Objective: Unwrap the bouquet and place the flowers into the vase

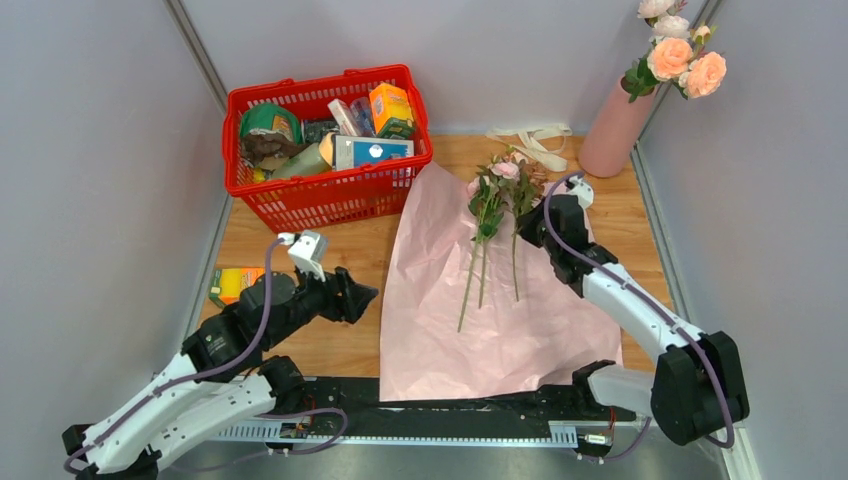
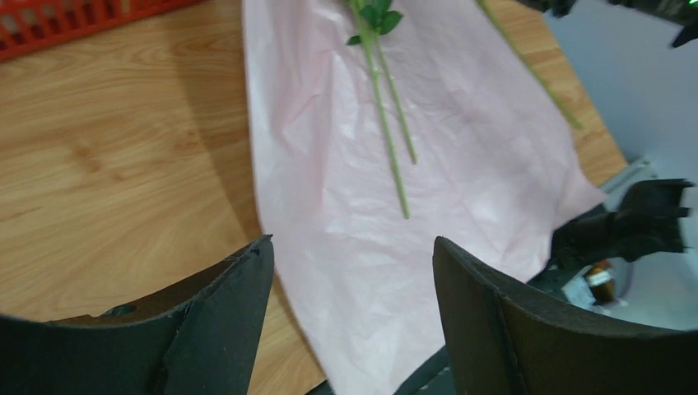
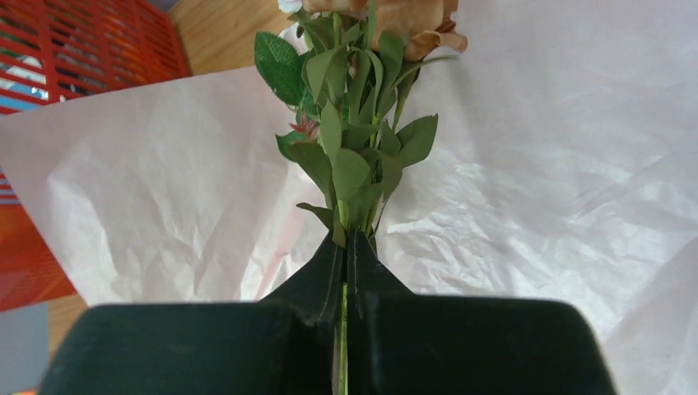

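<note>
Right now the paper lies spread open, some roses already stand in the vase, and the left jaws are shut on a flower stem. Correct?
Wrong arm: the right jaws are shut on the flower stem, as the right wrist view shows; the left jaws stand open, empty. The paper is spread open and roses do stand in the vase.

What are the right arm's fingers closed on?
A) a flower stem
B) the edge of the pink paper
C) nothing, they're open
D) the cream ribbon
A: in the right wrist view the right fingers are pinched shut on a green flower stem, with its leaves just above them, over the pink paper.
</note>
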`<control>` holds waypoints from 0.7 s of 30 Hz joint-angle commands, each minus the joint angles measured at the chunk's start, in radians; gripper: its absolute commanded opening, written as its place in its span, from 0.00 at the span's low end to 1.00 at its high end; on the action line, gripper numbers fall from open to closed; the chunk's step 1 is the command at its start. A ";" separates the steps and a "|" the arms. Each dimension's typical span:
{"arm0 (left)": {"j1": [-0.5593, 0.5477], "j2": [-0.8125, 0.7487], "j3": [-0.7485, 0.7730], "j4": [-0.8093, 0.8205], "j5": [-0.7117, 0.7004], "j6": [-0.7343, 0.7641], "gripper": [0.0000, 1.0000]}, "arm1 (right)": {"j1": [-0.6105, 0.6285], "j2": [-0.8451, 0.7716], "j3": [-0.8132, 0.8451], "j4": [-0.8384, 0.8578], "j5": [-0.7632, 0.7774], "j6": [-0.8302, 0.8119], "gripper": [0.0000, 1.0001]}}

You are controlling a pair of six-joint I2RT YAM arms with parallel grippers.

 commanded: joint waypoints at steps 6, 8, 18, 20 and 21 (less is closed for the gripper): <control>-0.005 0.363 -0.059 0.569 0.358 -0.274 0.79 | 0.015 -0.075 -0.150 0.089 -0.125 0.115 0.10; -0.003 0.469 -0.065 0.644 0.363 -0.286 0.79 | 0.013 -0.048 -0.161 0.128 -0.142 0.115 0.09; -0.029 0.890 -0.065 1.084 0.415 -0.396 0.80 | 0.015 -0.034 -0.204 0.210 -0.202 0.142 0.04; -0.045 0.953 -0.033 1.107 0.423 -0.390 0.80 | 0.015 -0.032 -0.213 0.224 -0.205 0.149 0.05; -0.055 0.975 -0.025 1.117 0.422 -0.387 0.80 | 0.015 -0.032 -0.216 0.233 -0.204 0.153 0.05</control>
